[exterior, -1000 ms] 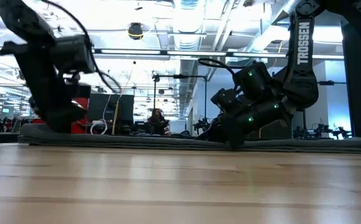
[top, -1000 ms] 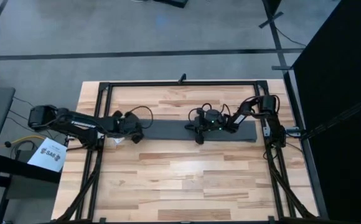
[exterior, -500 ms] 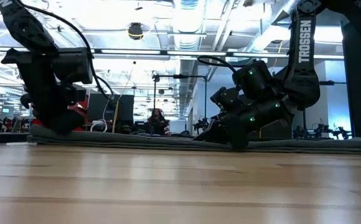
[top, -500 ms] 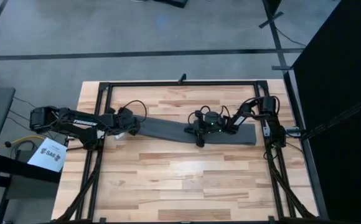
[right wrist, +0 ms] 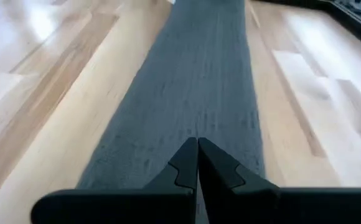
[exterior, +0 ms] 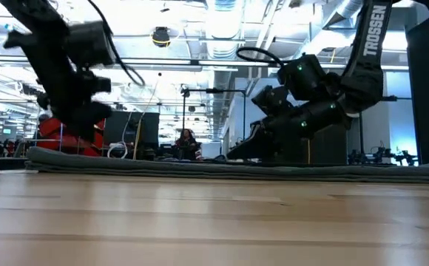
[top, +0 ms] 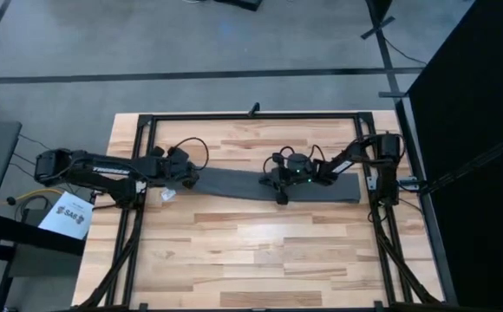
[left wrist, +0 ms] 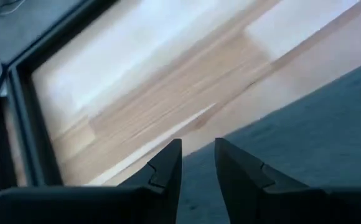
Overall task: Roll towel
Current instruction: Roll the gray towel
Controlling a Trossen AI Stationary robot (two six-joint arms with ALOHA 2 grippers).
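Still pre-roll: towel point(top: 269, 184) folded into long flat strip across tabletop point(top: 260, 251). Left claw point(top: 185, 177) slightly spread over its left end; right claw point(top: 279, 178) pressed together mid-strip. Next: pinch an end, start rolling.

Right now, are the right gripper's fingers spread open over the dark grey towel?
No: in the right wrist view the right gripper has its fingers pressed together above the long dark grey towel.

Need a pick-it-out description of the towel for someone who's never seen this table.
On the wooden table, look at the far half between the two arms. The towel is the long dark grey strip of cloth lying flat there, from the left tool across under the right tool. It is the only fabric in view.
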